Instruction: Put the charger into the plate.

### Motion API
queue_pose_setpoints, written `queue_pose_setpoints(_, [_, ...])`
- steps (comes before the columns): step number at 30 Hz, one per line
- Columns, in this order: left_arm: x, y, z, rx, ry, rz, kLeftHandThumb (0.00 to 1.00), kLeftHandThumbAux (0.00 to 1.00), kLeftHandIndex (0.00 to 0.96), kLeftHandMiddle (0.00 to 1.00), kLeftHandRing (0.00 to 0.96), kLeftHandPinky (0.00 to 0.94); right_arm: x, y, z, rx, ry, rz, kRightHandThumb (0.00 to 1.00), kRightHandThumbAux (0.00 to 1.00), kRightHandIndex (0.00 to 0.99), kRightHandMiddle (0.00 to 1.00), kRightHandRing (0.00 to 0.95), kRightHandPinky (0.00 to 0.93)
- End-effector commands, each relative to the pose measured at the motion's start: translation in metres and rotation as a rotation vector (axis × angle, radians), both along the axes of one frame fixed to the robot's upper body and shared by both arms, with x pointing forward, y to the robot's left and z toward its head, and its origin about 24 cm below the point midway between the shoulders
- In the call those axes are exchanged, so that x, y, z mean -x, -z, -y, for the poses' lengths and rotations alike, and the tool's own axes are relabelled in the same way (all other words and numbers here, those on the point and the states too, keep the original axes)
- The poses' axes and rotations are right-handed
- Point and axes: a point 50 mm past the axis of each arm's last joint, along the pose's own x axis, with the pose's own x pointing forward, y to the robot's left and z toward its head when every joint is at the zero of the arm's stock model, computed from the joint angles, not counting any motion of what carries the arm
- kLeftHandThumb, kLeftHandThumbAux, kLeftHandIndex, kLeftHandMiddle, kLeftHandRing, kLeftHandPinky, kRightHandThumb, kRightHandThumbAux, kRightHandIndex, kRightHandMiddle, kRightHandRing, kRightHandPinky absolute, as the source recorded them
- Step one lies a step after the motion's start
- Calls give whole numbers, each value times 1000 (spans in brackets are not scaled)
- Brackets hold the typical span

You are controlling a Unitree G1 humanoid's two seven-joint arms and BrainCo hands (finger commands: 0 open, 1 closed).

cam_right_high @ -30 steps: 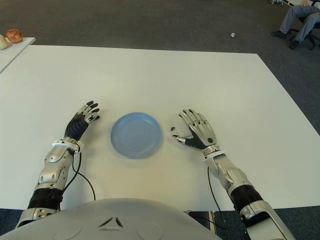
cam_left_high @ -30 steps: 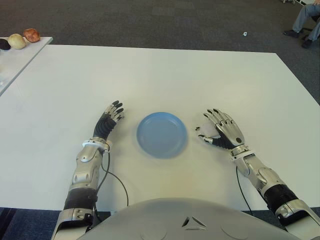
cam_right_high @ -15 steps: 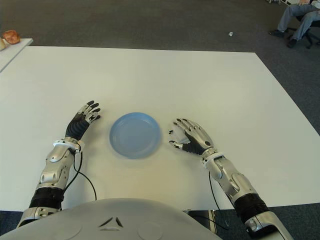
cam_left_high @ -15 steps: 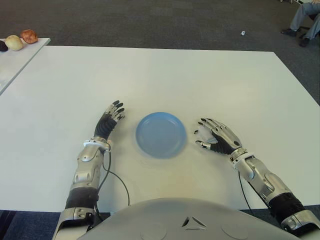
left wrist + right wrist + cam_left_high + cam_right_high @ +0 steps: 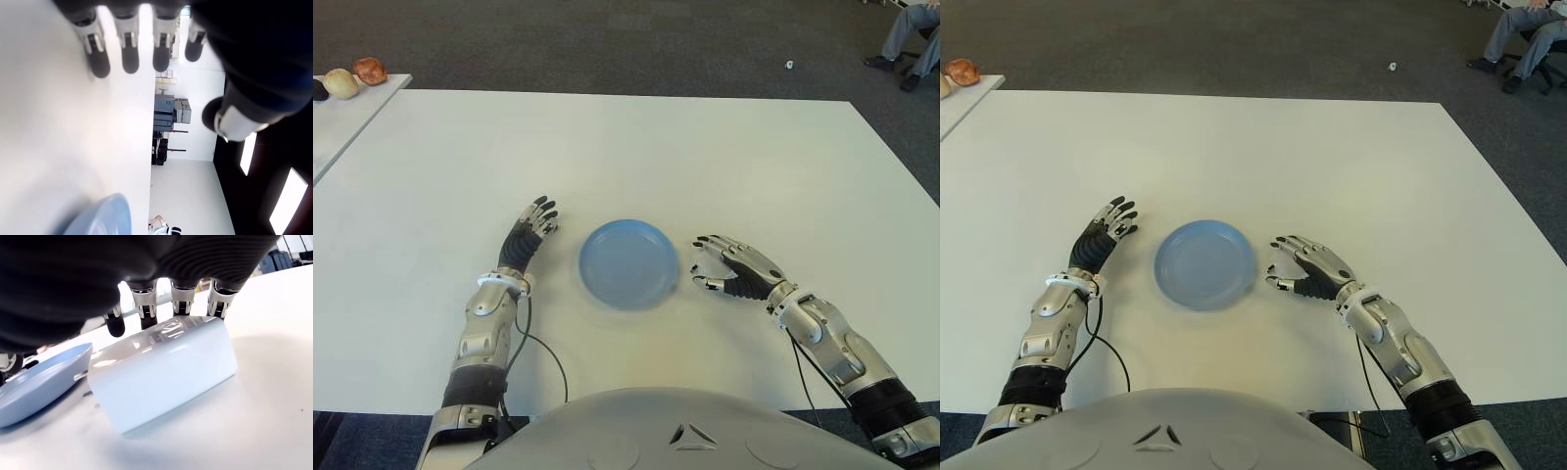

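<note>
White charger (image 5: pixel 164 372) lies on table (image 5: pixel 705 147) beside blue plate (image 5: pixel 628 262); right hand (image 5: pixel 736 271) arches over it, ungrasped; left hand (image 5: pixel 527 235) relaxed.

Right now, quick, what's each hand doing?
Left hand: open, holding nothing, left of the blue plate.
Right hand: fingers curved over the white charger on the table, not yet closed on it.

A white, rounded charger (image 5: pixel 164 374) lies on its side just beside the empty blue plate (image 5: pixel 628 262).
</note>
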Motion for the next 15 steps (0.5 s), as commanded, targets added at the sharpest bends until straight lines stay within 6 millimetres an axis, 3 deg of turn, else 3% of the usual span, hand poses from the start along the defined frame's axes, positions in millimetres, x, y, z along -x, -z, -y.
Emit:
queue_pose_setpoints(1, [2, 7, 2, 22, 8, -39, 0, 613, 52, 114, 120, 135, -4, -6, 2, 29, -18, -54, 244, 167, 0, 0, 0, 0])
queue_pose_setpoints(15, [3, 6, 5, 10, 12, -34, 0, 604, 54, 116, 121, 132, -15, -15, 1, 70, -93, -114, 179, 204, 0, 0, 0, 0])
